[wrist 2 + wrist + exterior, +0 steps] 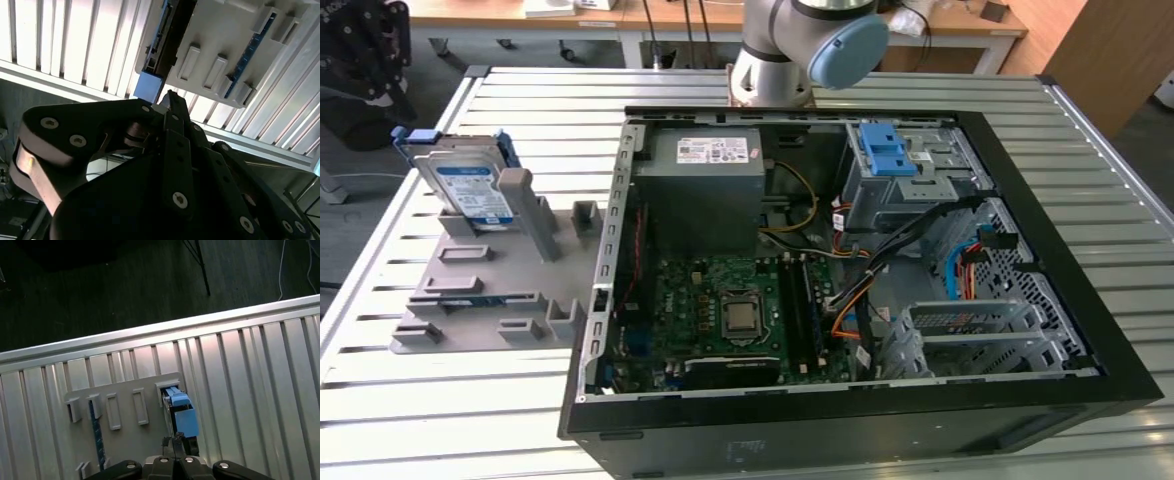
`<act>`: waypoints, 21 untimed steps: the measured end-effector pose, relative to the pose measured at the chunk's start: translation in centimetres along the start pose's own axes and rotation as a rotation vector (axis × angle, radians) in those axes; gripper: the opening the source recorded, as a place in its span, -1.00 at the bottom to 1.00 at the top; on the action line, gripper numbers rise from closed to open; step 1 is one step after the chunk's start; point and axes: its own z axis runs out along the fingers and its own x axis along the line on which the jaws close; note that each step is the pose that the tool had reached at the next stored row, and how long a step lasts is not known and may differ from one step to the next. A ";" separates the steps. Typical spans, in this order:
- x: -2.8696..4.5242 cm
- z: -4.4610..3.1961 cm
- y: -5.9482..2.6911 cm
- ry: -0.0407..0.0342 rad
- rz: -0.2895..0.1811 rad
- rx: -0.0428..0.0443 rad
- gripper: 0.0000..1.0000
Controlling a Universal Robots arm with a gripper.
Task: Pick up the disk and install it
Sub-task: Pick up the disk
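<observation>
Pincer [175, 442] sits close to the blue end of the disk [181, 412] in both wrist views. Its tips are drawn together with nothing between them, and I cannot tell whether they touch the bracket. The disk stands upright on edge in a slot of the grey holder [494, 290]. That holder lies on the slatted metal counter [480, 420] at the exterior view's left, just beside the open computer case [854, 430]. Inside the case, a grey drive cage [914, 185] with two blue latches sits at the far corner toward the exterior view's right, near the arm's base [781, 70].
</observation>
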 end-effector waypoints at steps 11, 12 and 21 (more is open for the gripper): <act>-0.32 0.22 0.04 -0.0008 -0.032 0.0035 -0.18; -0.36 0.30 0.05 -0.0005 -0.040 0.0035 -0.07; -0.35 1.54 0.07 0.0009 -0.138 0.0060 0.29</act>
